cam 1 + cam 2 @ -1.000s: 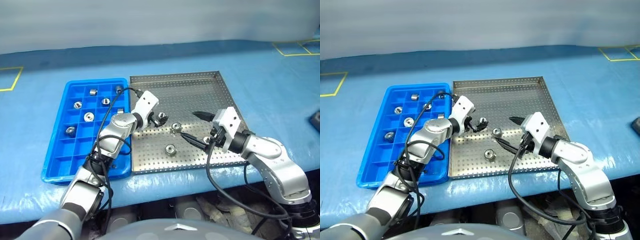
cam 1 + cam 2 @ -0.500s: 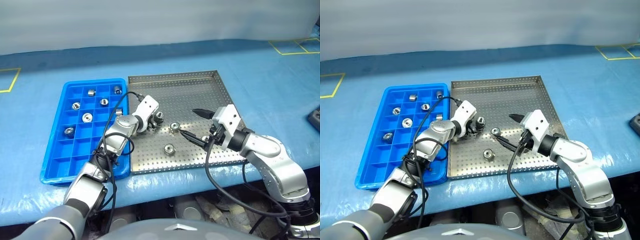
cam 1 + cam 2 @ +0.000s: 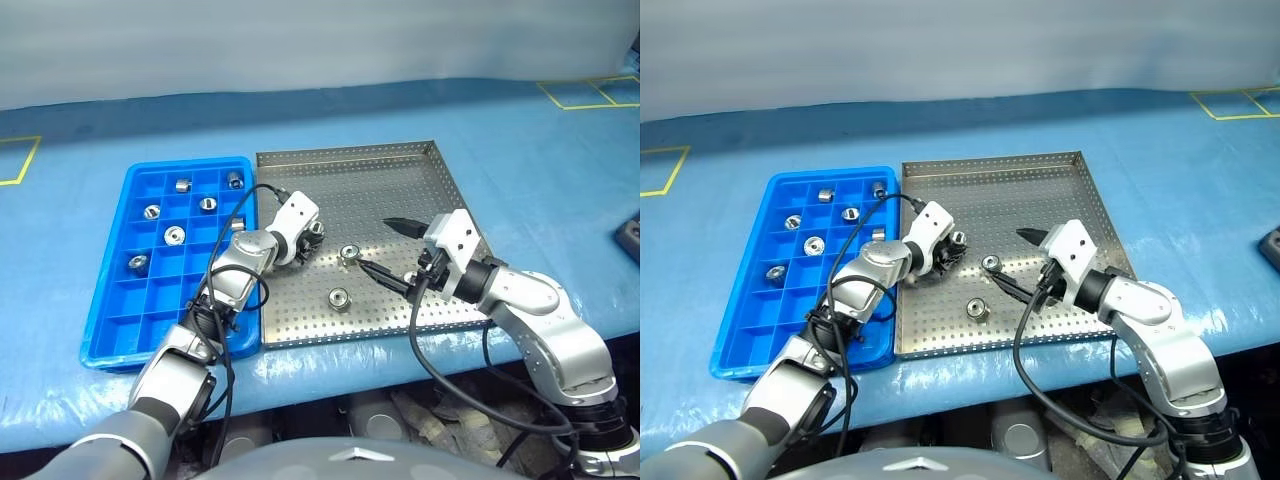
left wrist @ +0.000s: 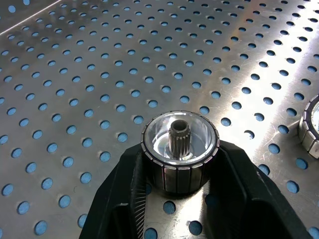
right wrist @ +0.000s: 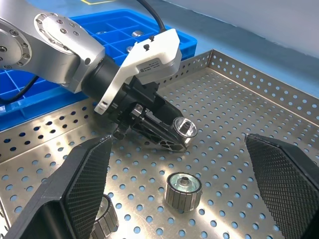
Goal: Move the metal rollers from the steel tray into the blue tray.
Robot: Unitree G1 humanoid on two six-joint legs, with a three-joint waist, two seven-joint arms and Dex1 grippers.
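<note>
- We see our left tool [image 4: 180, 169] clamped on 1 metal roller [image 4: 179, 149], a black finger pressing each side, with the roller sitting low over the perforated floor of the steel tray [image 3: 400, 175]; we cannot tell whether it touches the floor.
- Our right tool [image 5: 182, 164] hangs over the right part of the steel tray with its 2 fingers spread wide and nothing between them.
- 2 more rollers lie loose on the steel tray: 1 [image 3: 351, 254] between the 2 tools, and another [image 3: 340, 298] nearer the tray's front edge.
- A further roller [image 3: 411, 277] shows just beside the right tool's lower finger.
- The blue tray [image 3: 110, 330] sits on the bench [image 3: 560, 170] against the steel tray's left rim, and we count 7 rollers in its far compartments, for example 1 [image 3: 175, 235] near the middle.
</note>
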